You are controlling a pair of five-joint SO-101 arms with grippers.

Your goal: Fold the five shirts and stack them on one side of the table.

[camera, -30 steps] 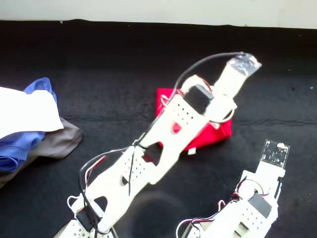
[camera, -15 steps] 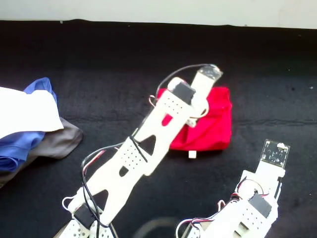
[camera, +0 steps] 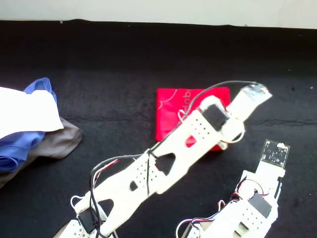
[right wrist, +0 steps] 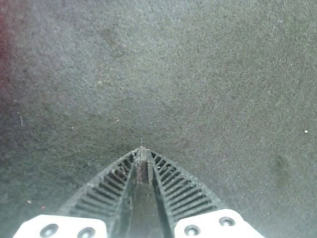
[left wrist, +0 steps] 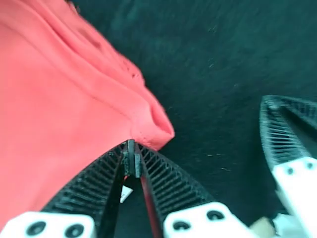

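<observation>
Just short of the red shirt (camera: 173, 116), the right gripper (right wrist: 142, 154) rests closed and empty. The left gripper (left wrist: 130, 154) is closed at the shirt's near corner, holding none of it. Folding looks done; next, carry it to the pile (camera: 29, 126) well to the left of it.

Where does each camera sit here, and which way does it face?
High view: fixed above the table, looking down on the red shirt, the shirt pile and both arms.
Left wrist view: on the left arm, looking past its shut left hand at the red shirt's corner.
Right wrist view: on the right arm, looking down past its shut right hand at the table.
Shared: high and left wrist views both show the red shirt.
</observation>
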